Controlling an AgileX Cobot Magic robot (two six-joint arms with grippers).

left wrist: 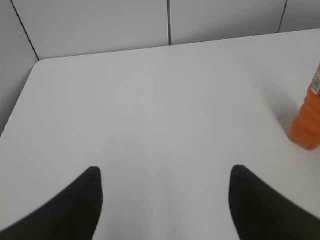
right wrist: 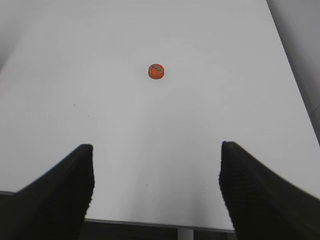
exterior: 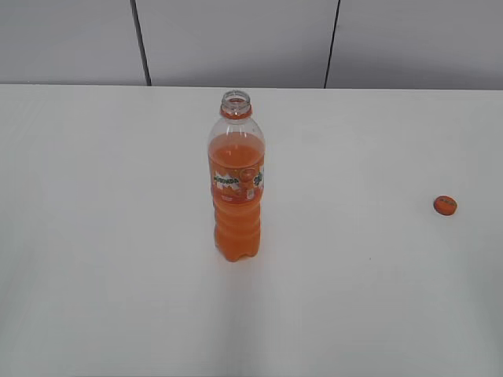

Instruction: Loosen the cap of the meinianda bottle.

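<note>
Spread wide and empty, the right fingers (right wrist: 55,195) framed the cap (right wrist: 156,71), which lay well ahead of them on the tabletop (right wrist: 210,100). Equally wide left fingers (left wrist: 75,205) held nothing, the uncapped meinianda bottle (left wrist: 309,120) standing beyond their right tip.

Left gripper (left wrist: 165,200): two dark fingers spread wide, nothing between them.
Table (left wrist: 150,115): white, beneath the gripper.
Meinianda bottle (left wrist: 309,120): far right of gripper, ridged orange lower body, cropped.
Wall panels (left wrist: 100,25): beyond table.
</note>
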